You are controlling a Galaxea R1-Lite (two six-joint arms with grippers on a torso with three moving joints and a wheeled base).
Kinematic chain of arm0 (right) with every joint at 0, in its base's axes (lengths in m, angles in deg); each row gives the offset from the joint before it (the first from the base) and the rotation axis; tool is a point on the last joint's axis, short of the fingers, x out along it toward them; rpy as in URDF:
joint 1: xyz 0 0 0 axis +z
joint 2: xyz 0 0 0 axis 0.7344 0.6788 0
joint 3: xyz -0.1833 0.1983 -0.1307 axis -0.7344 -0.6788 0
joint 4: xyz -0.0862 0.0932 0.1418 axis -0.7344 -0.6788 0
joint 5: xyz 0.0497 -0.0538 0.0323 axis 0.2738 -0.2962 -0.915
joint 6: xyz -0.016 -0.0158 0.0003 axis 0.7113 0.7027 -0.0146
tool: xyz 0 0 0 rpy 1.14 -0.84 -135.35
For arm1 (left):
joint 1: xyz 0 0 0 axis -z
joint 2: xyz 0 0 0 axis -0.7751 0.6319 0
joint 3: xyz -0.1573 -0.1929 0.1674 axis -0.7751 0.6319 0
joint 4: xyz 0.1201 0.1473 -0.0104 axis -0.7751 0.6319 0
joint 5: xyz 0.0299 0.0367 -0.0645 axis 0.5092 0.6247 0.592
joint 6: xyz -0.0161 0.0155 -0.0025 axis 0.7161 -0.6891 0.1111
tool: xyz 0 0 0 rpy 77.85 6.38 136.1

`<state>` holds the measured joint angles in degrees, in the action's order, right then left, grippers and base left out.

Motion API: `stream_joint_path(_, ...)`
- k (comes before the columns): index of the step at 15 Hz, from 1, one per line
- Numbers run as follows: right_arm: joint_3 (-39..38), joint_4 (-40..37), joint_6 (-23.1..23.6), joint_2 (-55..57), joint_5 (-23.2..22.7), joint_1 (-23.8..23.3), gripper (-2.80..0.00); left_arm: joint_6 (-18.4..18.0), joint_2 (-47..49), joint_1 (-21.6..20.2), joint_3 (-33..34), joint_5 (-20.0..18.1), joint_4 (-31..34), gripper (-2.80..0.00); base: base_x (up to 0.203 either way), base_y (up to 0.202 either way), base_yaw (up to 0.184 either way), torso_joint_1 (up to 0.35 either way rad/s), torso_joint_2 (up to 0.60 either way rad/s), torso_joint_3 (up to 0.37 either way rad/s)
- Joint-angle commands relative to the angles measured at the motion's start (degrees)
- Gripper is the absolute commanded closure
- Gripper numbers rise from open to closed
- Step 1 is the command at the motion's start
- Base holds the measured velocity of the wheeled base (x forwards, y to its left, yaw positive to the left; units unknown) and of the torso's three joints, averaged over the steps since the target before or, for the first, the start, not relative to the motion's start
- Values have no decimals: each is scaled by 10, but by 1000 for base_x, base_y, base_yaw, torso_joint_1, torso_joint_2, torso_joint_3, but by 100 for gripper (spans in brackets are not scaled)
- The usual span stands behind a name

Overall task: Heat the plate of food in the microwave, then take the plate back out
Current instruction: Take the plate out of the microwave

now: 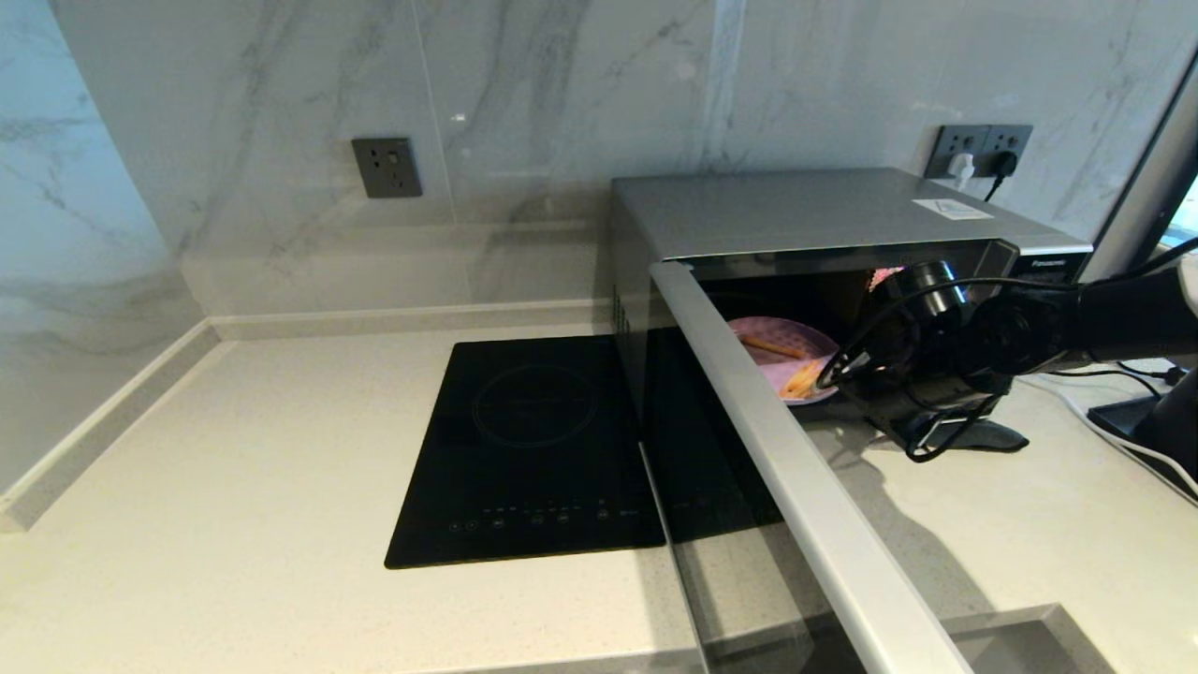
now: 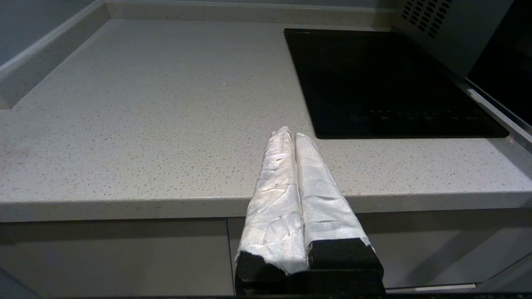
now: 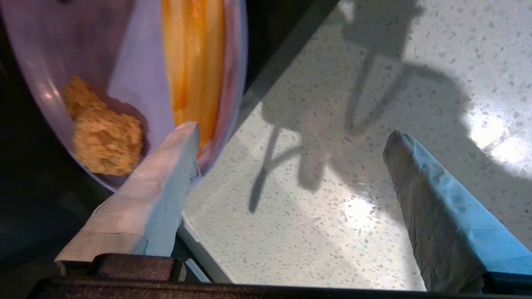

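The silver microwave point(image 1: 805, 211) stands at the back right with its dark glass door point(image 1: 796, 468) swung wide open toward me. The lilac plate of food point(image 1: 781, 356) sits at the mouth of the cavity, partly over the sill, with orange fries point(image 3: 193, 54) and a brown breaded piece point(image 3: 104, 137) on it. My right gripper point(image 3: 291, 133) is open at the plate's near rim: one finger point(image 3: 166, 174) lies over the rim point(image 3: 232, 83), the other point(image 3: 432, 195) hangs over the counter. My left gripper point(image 2: 291, 135) is shut and empty, parked above the counter's front edge.
A flat black induction hob point(image 1: 533, 449) lies left of the microwave, beside the open door. Cables and a black stand point(image 1: 973, 435) sit on the counter right of the microwave. Wall sockets point(image 1: 978, 150) are behind it. Speckled counter point(image 1: 234, 487) spreads to the left.
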<state>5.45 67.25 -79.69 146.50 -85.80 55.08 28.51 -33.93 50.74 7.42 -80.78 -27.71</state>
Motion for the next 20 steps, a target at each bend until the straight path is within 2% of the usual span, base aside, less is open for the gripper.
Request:
stream_joint_path(1, 8, 0, -14, -5, 0, 1, -280, 0, 1, 0, 0, 0, 0, 0, 0, 0, 0, 0, 0, 0)
stream_joint_path(7, 40, -9, -50, 7, 8, 15, -280, 0, 1, 0, 0, 0, 0, 0, 0, 0, 0, 0, 0, 0)
stream_joint_path(10, 101, -86, -92, 41, 49, 36, -280, 0, 1, 0, 0, 0, 0, 0, 0, 0, 0, 0, 0, 0)
stream_joint_path(12, 122, -117, -115, 51, 55, 47, -280, 0, 1, 0, 0, 0, 0, 0, 0, 0, 0, 0, 0, 0)
stream_joint_path(20, 137, -124, -128, 83, 55, 48, -280, 0, 1, 0, 0, 0, 0, 0, 0, 0, 0, 0, 0, 0)
